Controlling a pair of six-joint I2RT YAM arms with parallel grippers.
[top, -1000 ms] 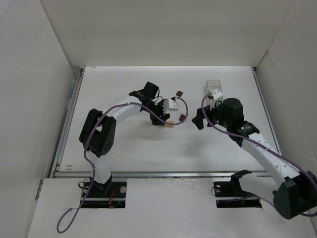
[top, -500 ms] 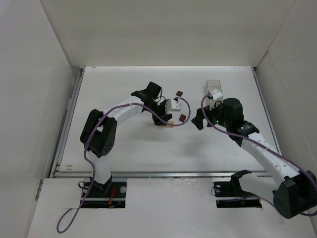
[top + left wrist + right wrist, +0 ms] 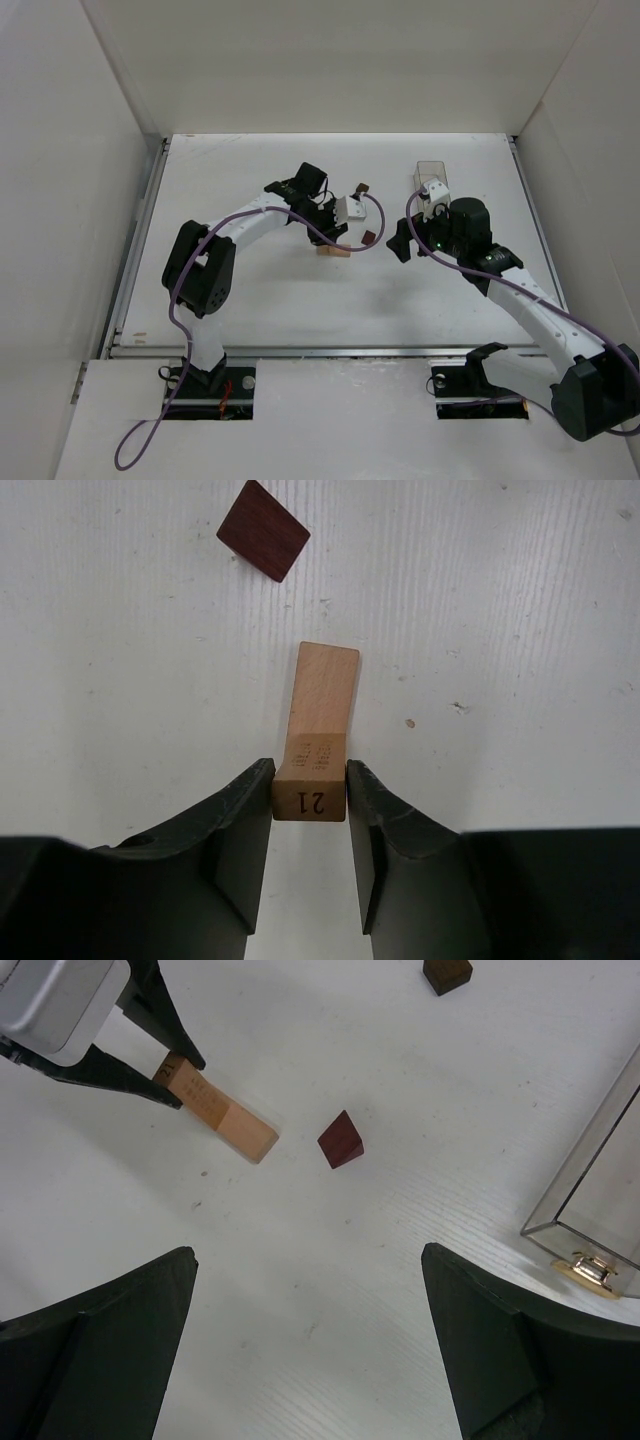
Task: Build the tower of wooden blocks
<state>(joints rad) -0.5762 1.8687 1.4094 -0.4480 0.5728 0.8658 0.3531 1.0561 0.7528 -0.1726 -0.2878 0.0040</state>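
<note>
My left gripper is shut on the near end of a light tan block marked "21". The block's far end points away and down toward the table. In the top view the tan block sits just below the left gripper. One dark reddish-brown cube lies a little beyond the block, also seen in the top view and the right wrist view. A second dark cube lies farther back. My right gripper is open and empty, above the table to the right of the cubes.
A clear plastic box stands at the back right, close to the right wrist; its corner shows in the right wrist view. White walls enclose the table on three sides.
The left wrist has turned a little and the tan block in its grip has stayed in place. The right arm has not moved.
</note>
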